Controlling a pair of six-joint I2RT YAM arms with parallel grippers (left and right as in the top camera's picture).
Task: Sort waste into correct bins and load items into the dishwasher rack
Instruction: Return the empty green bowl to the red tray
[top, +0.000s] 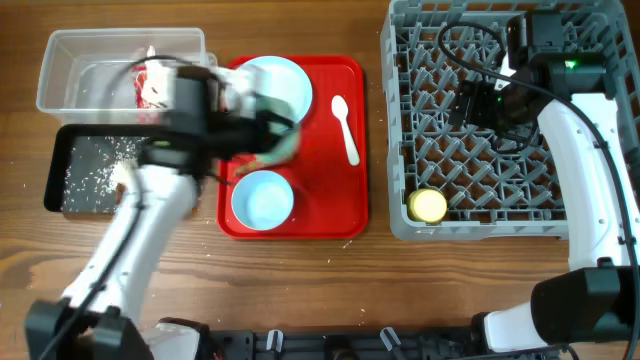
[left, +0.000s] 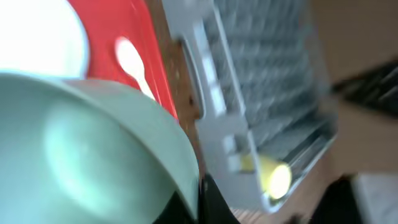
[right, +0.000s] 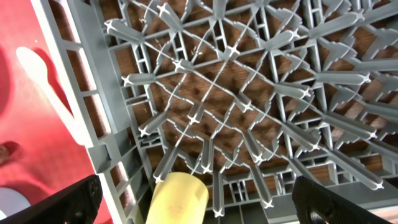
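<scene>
Pale blue-green bowl (top: 288, 142) sits in my left gripper (top: 262, 132), lifted over the red tray (top: 352, 210) between the plate (top: 272, 82) and the second bowl (top: 262, 198). The left arm comes up from the near left corner of the table (top: 300, 290), crosses the edge of the black tray (top: 58, 190) and turns its wrist to the right, so the fingers reach over the red tray. In the left wrist view the bowl fills the lower left of the frame with its hollow toward the camera, and one dark finger (left: 209, 200) lies against its rim, so I read the jaws as clenched on that rim. From overhead the bowl is blurred and looks tilted, seen nearly edge-on.

My right arm rises from the near right corner, runs along the right side of the rack (top: 400, 130) and bends left. The right gripper (top: 478, 100) hangs over the rack's middle with its fingers (right: 68, 202) spread wide, grasping nothing.

The spoon (top: 345, 128) lies to the right of the held bowl, its long axis running near to far and its scoop end toward the far edge. A narrow strip of wood separates the red tray from the rack wall. The yellow cup (top: 428, 205) occupies the rack's near left corner, while the peg rows under my right gripper stand bare. On the left, the clear tub (top: 60, 70) holds the wrapper (top: 150, 85), and rice grains (top: 100, 160) lie in the black tray.
</scene>
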